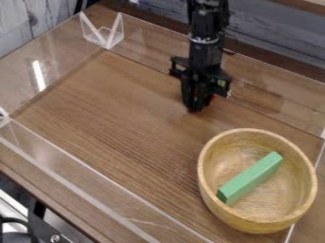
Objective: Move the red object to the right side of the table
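Wall, far left: clear acrylic wall [36,68] is seen bordering the table [114,128]; nothing red is spotted along it.
Open wood, left and centre: bare grain only, no red object is made out here.
Claw, right of centre: claw [197,102] is pointed straight down, tips carried low over the wood, fingers clenched together.
Grasp: whatever may be pinched is partly hidden by the dark fingers; some red is seen at the tips, but a hold cannot be confirmed.
Red object: partly visible between and just right of the fingers; judged to be either tucked inside the clenched tips or close beside them.
Key relation: open table to the right of the claw is taken up in front by the wooden bowl [206,166].
Bowl contents: green block [250,177] is laid slantwise inside.
Next call: free wood behind the bowl is judged the likelier spot for a set-down.
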